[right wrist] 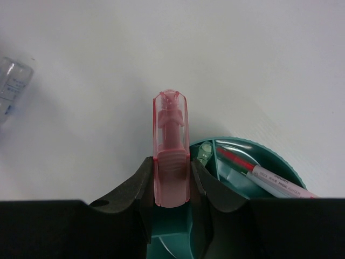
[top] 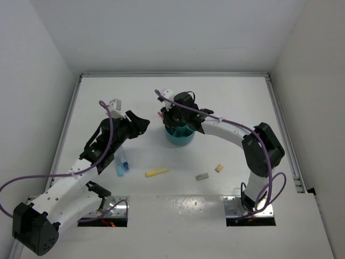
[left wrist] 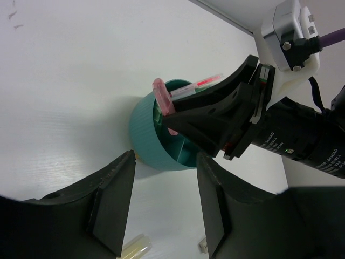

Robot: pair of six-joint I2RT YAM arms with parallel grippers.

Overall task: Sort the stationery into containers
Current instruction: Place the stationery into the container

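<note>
The round teal organiser [top: 179,137] stands mid-table, also in the left wrist view [left wrist: 148,137] and the right wrist view [right wrist: 280,162]. My right gripper [right wrist: 171,181] is shut on the pink stubby marker [right wrist: 171,145], held over the organiser's rim; the marker also shows in the left wrist view [left wrist: 163,97]. A pink pen [right wrist: 264,175] and a mint marker [right wrist: 204,152] sit in the organiser. My left gripper [left wrist: 161,205] is open and empty, left of the organiser. The blue marker [top: 122,165], yellow marker [top: 157,172], grey block [top: 202,176] and tan block [top: 219,168] lie on the table.
A raised rail runs along the table's left [top: 69,116] and right [top: 280,116] edges. The right arm [top: 237,135] arches over the table from its base to the organiser.
</note>
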